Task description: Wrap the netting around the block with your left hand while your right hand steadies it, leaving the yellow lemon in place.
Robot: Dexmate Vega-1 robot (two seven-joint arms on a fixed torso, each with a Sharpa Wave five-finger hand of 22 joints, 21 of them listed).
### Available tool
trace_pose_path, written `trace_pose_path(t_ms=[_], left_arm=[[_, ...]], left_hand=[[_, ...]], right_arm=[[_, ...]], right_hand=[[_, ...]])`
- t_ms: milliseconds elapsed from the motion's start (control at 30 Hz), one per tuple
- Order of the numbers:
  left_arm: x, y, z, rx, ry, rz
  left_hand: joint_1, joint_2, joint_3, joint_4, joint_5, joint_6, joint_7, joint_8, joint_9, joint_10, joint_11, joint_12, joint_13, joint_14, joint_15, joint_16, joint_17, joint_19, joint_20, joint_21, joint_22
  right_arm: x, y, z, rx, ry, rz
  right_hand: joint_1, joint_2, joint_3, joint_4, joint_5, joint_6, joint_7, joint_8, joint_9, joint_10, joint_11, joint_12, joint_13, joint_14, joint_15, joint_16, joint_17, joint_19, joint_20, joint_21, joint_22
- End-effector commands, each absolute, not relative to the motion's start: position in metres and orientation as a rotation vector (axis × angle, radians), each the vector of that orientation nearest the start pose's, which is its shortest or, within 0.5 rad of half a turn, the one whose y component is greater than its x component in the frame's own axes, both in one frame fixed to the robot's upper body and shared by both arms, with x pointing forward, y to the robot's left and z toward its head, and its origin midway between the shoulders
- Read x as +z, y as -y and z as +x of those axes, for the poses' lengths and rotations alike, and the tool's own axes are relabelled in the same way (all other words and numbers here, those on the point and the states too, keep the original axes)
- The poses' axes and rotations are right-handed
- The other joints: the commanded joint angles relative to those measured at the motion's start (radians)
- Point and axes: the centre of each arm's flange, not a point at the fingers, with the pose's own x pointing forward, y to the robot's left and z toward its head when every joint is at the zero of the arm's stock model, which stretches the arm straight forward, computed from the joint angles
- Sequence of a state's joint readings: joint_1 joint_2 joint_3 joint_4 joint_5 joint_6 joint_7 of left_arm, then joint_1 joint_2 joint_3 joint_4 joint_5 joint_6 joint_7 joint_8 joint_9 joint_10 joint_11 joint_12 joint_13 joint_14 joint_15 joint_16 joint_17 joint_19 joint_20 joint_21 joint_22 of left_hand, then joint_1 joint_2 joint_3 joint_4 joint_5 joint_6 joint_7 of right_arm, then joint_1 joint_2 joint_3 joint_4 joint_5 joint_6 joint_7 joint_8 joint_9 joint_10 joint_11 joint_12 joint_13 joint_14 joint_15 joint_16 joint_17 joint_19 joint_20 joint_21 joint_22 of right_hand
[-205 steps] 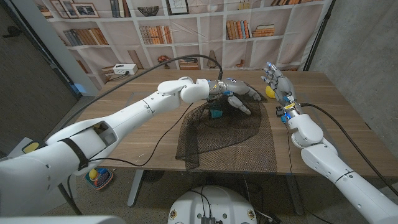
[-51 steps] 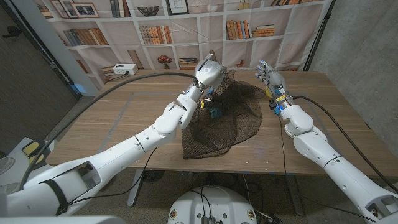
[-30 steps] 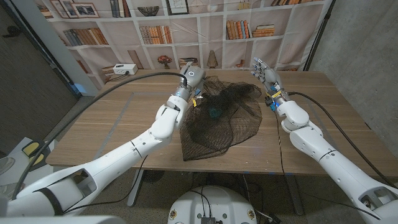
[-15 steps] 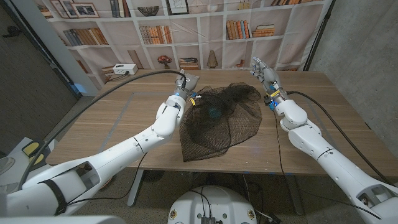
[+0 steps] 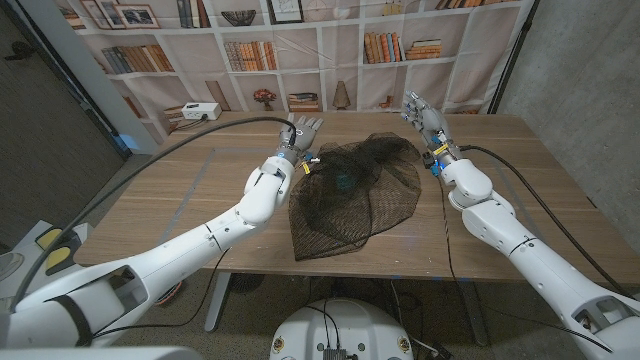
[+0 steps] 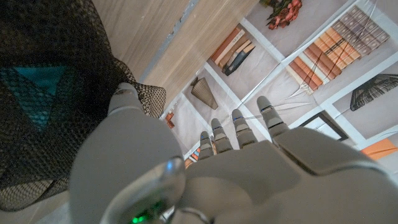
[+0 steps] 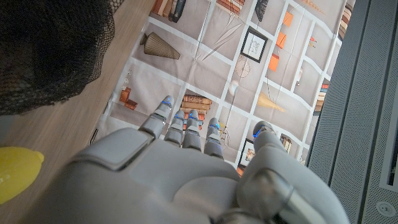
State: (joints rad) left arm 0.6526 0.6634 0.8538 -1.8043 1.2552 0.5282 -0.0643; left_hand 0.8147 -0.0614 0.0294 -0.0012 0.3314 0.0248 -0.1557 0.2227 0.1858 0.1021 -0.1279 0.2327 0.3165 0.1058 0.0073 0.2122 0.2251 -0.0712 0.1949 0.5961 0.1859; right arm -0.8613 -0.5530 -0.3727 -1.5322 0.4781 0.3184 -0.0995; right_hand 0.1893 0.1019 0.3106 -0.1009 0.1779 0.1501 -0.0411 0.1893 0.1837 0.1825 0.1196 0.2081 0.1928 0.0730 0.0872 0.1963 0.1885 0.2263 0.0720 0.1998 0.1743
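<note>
The black netting (image 5: 358,190) lay heaped over the teal block (image 5: 343,182) on the wooden table (image 5: 180,190). The left hand (image 5: 303,131) stood just beside the netting's far left edge, fingers spread, holding nothing. The right hand (image 5: 423,113) hovered at its far right, fingers likewise apart and empty, near the yellow lemon (image 7: 15,172).

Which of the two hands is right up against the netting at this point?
The left hand: it sits at the netting's edge, while the right hand stands apart, fingers spread.

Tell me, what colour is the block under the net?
Teal, seen through the black net; the block shows best in the left wrist view.
</note>
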Motion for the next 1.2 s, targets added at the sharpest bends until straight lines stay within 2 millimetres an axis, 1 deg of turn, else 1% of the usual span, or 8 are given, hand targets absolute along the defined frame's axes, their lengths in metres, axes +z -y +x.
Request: trace_pose_path(t_ms=[33, 100, 200, 400, 700, 1067, 1167, 1200], left_arm=[[0.052, -0.143, 0.532, 0.352, 1.135, 1.754], [0.048, -0.146, 0.530, 0.324, 1.232, 1.690], [0.042, -0.144, 0.527, 0.245, 1.299, 1.681], [0.035, -0.138, 0.522, 0.073, 1.324, 1.754], [0.027, -0.133, 0.513, -0.095, 1.315, 1.841], [0.022, -0.123, 0.503, -0.193, 1.187, 2.070], [0.024, -0.121, 0.502, -0.243, 1.162, 2.068], [0.024, -0.121, 0.501, -0.251, 1.152, 2.076]], left_hand=[[-0.007, 0.003, -0.021, 0.005, 0.016, 0.131, -0.058, 0.026, 0.003, 0.099, -0.024, 0.037, -0.014, 0.062, -0.035, 0.021, -0.010, 0.045, -0.006, -0.005, 0.003], [0.012, 0.018, -0.021, 0.000, 0.024, 0.223, -0.059, 0.043, 0.004, 0.145, -0.039, 0.049, -0.025, 0.112, -0.071, 0.033, -0.016, 0.084, -0.020, -0.002, 0.003], [0.035, 0.025, -0.022, -0.009, 0.030, 0.285, -0.063, 0.048, 0.005, 0.210, -0.055, 0.067, -0.035, 0.151, -0.109, 0.041, -0.021, 0.107, -0.033, -0.004, 0.003], [0.042, 0.028, -0.023, -0.011, 0.032, 0.290, -0.064, 0.039, 0.005, 0.242, -0.039, 0.075, -0.040, 0.154, -0.108, 0.038, -0.023, 0.115, -0.039, -0.006, 0.003], [0.039, 0.034, -0.030, -0.007, 0.030, 0.313, -0.063, 0.034, 0.004, 0.277, -0.026, 0.081, -0.048, 0.145, -0.087, 0.031, -0.023, 0.104, -0.026, -0.018, 0.003], [0.060, 0.040, -0.030, -0.015, 0.028, 0.332, -0.061, 0.025, 0.003, 0.281, -0.043, 0.070, -0.061, 0.137, -0.097, 0.021, -0.029, 0.101, -0.020, -0.028, 0.003], [0.094, 0.047, -0.036, -0.028, 0.025, 0.481, -0.051, 0.052, 0.004, 0.400, -0.064, 0.086, -0.089, 0.231, -0.142, 0.042, -0.036, 0.134, -0.025, -0.033, 0.003], [0.096, 0.046, -0.038, -0.029, 0.024, 0.492, -0.047, 0.052, 0.004, 0.407, -0.056, 0.085, -0.091, 0.240, -0.149, 0.044, -0.036, 0.142, -0.026, -0.031, 0.003]], right_arm=[[0.028, 0.248, 0.591, 0.190, 0.804, -0.096], [0.025, 0.247, 0.588, 0.186, 0.802, -0.091], [0.021, 0.245, 0.584, 0.183, 0.801, -0.087], [0.014, 0.242, 0.573, 0.170, 0.804, -0.084], [0.005, 0.240, 0.556, 0.145, 0.810, -0.079], [-0.003, 0.236, 0.547, 0.127, 0.807, -0.066], [-0.004, 0.234, 0.546, 0.122, 0.803, -0.064], [-0.005, 0.234, 0.546, 0.123, 0.801, -0.063]], right_hand=[[-0.005, 0.003, 0.008, 0.001, 0.003, 0.006, -0.002, 0.005, 0.002, 0.006, -0.001, -0.002, 0.006, 0.002, 0.003, 0.004, 0.005, 0.009, -0.001, 0.006, 0.005], [-0.005, 0.003, 0.008, 0.001, 0.003, 0.006, -0.002, 0.005, 0.002, 0.006, -0.002, -0.002, 0.006, 0.002, 0.003, 0.003, 0.005, 0.009, -0.001, 0.006, 0.005], [-0.006, 0.004, 0.008, 0.002, 0.002, 0.006, -0.003, 0.005, 0.002, 0.006, -0.002, -0.002, 0.006, 0.002, 0.003, 0.004, 0.006, 0.009, -0.002, 0.006, 0.005], [-0.008, 0.003, 0.008, 0.003, 0.002, 0.006, -0.002, 0.005, 0.002, 0.007, -0.001, -0.001, 0.006, 0.003, 0.003, 0.004, 0.006, 0.009, -0.002, 0.006, 0.005], [-0.009, 0.004, 0.008, 0.003, 0.002, 0.007, -0.002, 0.005, 0.003, 0.008, -0.003, -0.001, 0.006, 0.005, 0.002, 0.005, 0.006, 0.011, -0.003, 0.006, 0.005], [-0.011, 0.005, 0.009, 0.005, 0.002, 0.011, -0.001, 0.006, 0.003, 0.013, -0.002, 0.000, 0.006, 0.009, 0.000, 0.006, 0.007, 0.014, -0.004, 0.007, 0.005], [-0.012, 0.005, 0.009, 0.006, 0.002, 0.012, 0.000, 0.006, 0.003, 0.013, -0.002, 0.000, 0.006, 0.009, 0.001, 0.006, 0.008, 0.015, -0.005, 0.008, 0.005], [-0.013, 0.006, 0.009, 0.006, 0.002, 0.013, -0.001, 0.007, 0.003, 0.014, -0.002, 0.000, 0.006, 0.010, 0.000, 0.007, 0.008, 0.016, -0.005, 0.008, 0.005]])
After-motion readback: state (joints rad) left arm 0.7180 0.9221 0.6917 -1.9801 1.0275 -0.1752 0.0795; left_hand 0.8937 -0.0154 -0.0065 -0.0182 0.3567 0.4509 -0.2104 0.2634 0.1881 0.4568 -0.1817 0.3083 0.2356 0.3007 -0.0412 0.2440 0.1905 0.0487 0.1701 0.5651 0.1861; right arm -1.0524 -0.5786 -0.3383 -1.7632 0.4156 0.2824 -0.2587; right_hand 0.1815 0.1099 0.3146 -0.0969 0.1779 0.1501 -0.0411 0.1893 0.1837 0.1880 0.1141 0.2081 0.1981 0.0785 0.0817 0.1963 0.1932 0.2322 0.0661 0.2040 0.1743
